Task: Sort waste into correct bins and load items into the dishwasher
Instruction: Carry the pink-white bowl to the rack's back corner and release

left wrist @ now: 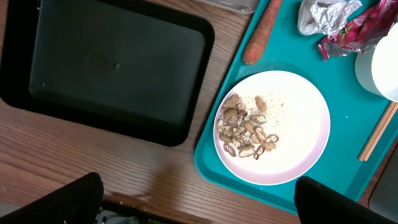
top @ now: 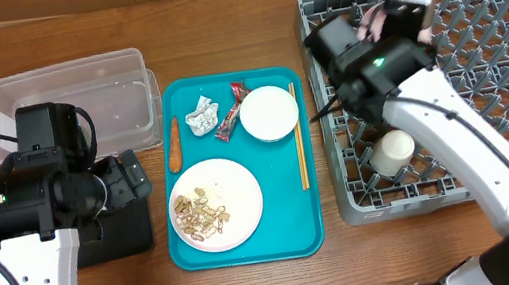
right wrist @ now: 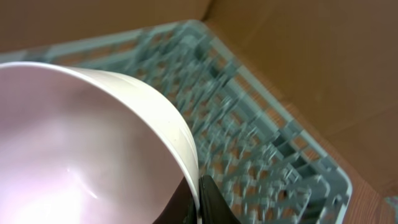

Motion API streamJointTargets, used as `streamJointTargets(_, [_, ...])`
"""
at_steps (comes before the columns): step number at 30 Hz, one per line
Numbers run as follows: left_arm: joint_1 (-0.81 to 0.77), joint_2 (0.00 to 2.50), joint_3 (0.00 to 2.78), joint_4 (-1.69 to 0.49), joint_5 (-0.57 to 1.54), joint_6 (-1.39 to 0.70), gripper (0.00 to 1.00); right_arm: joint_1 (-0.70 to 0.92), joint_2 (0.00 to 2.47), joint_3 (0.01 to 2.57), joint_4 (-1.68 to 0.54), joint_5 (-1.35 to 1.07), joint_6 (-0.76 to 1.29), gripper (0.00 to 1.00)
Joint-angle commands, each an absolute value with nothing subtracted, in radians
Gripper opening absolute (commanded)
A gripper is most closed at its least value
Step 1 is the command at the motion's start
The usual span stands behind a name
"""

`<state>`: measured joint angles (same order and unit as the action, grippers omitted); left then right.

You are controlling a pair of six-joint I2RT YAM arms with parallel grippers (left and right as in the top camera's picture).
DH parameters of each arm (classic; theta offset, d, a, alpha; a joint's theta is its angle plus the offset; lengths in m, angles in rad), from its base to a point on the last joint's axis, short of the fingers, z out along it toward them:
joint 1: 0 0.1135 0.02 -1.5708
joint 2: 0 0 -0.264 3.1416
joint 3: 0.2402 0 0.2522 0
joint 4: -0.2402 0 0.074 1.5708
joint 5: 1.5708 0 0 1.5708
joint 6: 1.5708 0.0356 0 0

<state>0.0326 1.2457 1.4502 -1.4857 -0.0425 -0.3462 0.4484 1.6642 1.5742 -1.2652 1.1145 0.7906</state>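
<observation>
Right jaws: clamped on the rim of a white bowl [right wrist: 81, 155], with one finger [right wrist: 208, 200] pressed to its outer wall.
Held bowl: tilted in the right jaws, above the rack.
Dish rack [top: 506, 34]: directly below the right jaws, its grey lattice spreading out beyond them.
Cup [top: 397, 151]: standing in the rack, back along the arm from the right jaws and well apart from them.
Left jaws: spread wide with nothing between them, hanging above bare table [left wrist: 93, 162].
Black tray [left wrist: 106, 68]: just ahead of the left jaws, towards their left.
Plate [left wrist: 298, 137]: ahead and right of the left jaws, on the teal tray [left wrist: 292, 53], carrying beige scraps [left wrist: 249, 127].
Carrot stick [left wrist: 261, 31], paper ball [left wrist: 323, 14], red wrapper [left wrist: 348, 31]: farther ahead, past the plate.
Second bowl [top: 268, 113], chopsticks [top: 298, 136]: on the teal tray, between the two sets of jaws.
Clear tub [top: 72, 104]: beyond the black tray from the left jaws.
</observation>
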Motion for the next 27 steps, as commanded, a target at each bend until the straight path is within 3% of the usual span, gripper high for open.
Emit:
streamJointTargets(1, [0.026,1.251,1.456,-1.484,-0.060,-0.367,1.00,0.382,1.707,1.568,-1.208,1.240,0.764,0.04])
streamJointTargets(7, [0.026,1.252,1.456,-1.484,-0.059,-0.367,1.00,0.303,1.796,1.568,-1.113,1.226,0.619,0.04])
streamJointTargets(27, [0.026,1.255,1.456,-1.484,-0.060,-0.367,1.00,0.245,2.022,1.568,-0.991,1.306,0.461,0.04])
